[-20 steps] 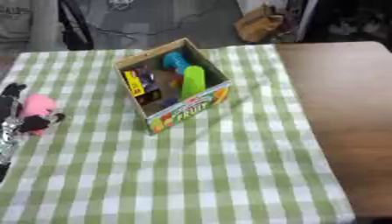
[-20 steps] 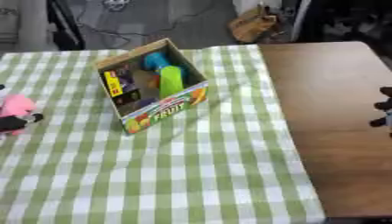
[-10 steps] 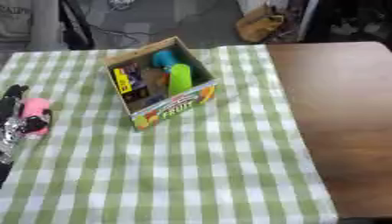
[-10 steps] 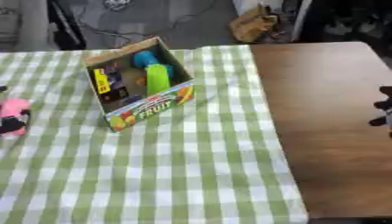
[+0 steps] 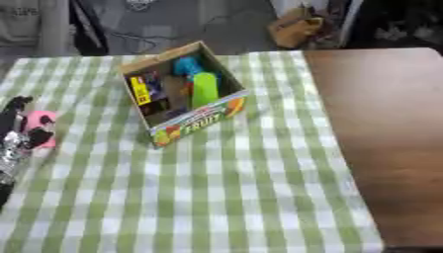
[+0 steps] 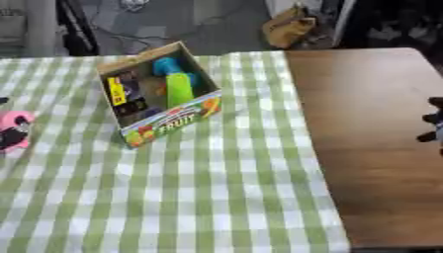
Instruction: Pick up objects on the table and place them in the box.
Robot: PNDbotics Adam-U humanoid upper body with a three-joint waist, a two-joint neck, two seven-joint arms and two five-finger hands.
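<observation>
A cardboard box [image 5: 201,120] with "FRUIT" on its front stands tilted on the green checked cloth, at the upper middle. Inside it I see a green object [image 5: 205,89], a blue one [image 5: 185,66] and a dark packet with a yellow strip [image 5: 144,91]. At the far left edge my left hand [image 5: 15,129] lies on the cloth with its fingers curled round a pink object [image 5: 40,127]. Only dark fingertips of my right hand [image 6: 430,126] show at the right edge, over the bare wood.
The checked cloth [image 5: 216,192] covers the left and middle of the table; bare brown wood [image 5: 385,128] lies to the right. Beyond the far edge are a brown bag [image 5: 297,29] and dark legs of furniture on the floor.
The whole picture has shifted a little, so the camera moved. The box, the pink object and both hands keep their places relative to each other.
</observation>
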